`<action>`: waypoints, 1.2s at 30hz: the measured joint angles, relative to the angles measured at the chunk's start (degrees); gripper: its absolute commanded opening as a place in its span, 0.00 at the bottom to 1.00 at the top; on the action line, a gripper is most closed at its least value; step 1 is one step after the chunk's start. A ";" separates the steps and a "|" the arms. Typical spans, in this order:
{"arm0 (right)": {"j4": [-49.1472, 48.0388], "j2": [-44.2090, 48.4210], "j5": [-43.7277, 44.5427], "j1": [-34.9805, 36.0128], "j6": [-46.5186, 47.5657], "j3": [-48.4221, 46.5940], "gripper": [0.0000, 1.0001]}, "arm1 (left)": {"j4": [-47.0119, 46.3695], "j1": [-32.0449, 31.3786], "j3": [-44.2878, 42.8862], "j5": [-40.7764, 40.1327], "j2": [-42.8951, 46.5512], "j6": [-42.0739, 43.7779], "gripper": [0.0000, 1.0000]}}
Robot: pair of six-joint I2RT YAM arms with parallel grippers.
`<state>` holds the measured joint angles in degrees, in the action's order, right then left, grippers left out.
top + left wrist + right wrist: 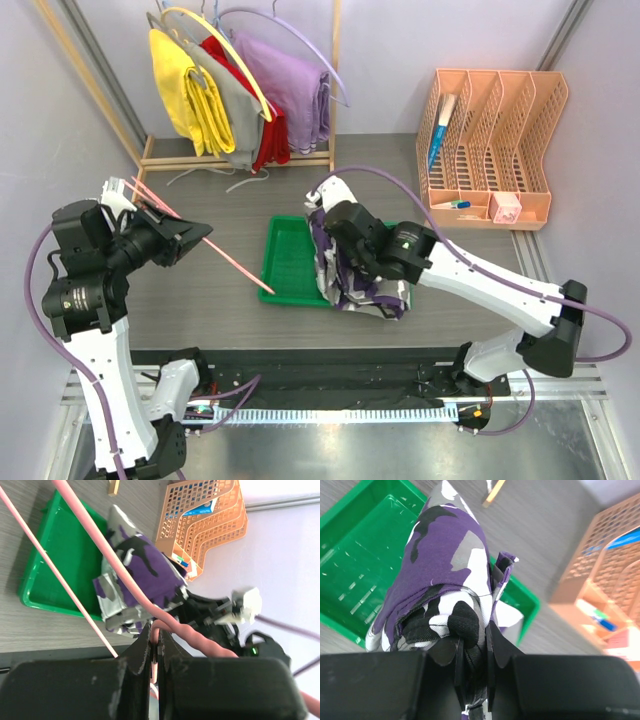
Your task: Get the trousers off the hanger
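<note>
Camouflage trousers (352,282), bunched over the right rim of the green tray (288,258) on the surface (200,300); the right pincer (474,650) is closed on a fold of the cloth. Pink hanger (240,267), apart from the trousers, slants towards the tray's left side, its twisted neck clamped in the fully closed left pincer (155,640).

Pink hanger (240,266) disappears behind the left gripper (204,233); right gripper (338,252) hides camouflage trousers (366,291) over the green tray's (285,262) right edge.
</note>
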<state>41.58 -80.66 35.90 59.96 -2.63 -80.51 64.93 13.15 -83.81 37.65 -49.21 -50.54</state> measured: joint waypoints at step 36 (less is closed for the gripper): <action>4.68 1.81 -27.65 4.79 -14.01 5.42 0.95 | -6.99 0.00 1.14 -2.38 -3.50 -2.29 0.00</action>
<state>46.26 -78.85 8.25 64.75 -16.64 -75.09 57.93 13.15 -82.67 35.27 -52.71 -52.84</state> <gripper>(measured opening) 0.926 0.025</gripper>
